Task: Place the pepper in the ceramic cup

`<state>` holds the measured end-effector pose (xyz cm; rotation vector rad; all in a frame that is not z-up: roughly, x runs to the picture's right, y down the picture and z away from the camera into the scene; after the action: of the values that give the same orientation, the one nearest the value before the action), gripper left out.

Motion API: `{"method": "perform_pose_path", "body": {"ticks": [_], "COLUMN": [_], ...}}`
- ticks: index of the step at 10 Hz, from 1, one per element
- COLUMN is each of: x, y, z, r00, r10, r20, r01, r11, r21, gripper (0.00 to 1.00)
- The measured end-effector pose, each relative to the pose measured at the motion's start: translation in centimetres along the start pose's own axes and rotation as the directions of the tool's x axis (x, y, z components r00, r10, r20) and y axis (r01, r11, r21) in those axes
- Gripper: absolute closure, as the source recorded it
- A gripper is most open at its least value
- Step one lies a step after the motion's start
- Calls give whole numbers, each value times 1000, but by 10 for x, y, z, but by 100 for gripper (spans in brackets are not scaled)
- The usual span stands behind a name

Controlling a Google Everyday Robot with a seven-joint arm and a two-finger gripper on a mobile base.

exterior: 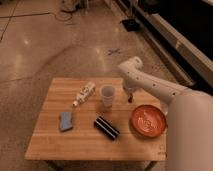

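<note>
Now reach step: open gripper nears small dark-red tapered pepper, just right of whitish tumbler-shaped ceramic cup. Next you lower to pepper, then close on it.

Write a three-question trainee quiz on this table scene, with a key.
1. Fill in: the gripper is beside the ceramic cup, on its ____ side in the picture.
2. True or false: the pepper already lies inside the cup.
3. Which lies to the cup's left in the picture? A) the white bottle B) the orange-red dish C) the gripper

Key: 1 right. 2 false: the pepper is below the gripper's tip, outside the cup. 3 A.
</note>
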<state>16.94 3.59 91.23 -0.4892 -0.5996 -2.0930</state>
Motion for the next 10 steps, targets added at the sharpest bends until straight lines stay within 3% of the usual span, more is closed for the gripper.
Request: {"method": "perform_pose_path", "body": {"ticks": [5,8,10], "x": [49,62,58], "y": [16,38,49], "z": [25,36,48], "r00": [991,974,964], "r10": [128,211,249], "r20": [-46,-87,-97], "r01": [-124,-205,-243], "r11": [989,976,968], "r21": [82,75,68], "gripper": [20,20,20]}}
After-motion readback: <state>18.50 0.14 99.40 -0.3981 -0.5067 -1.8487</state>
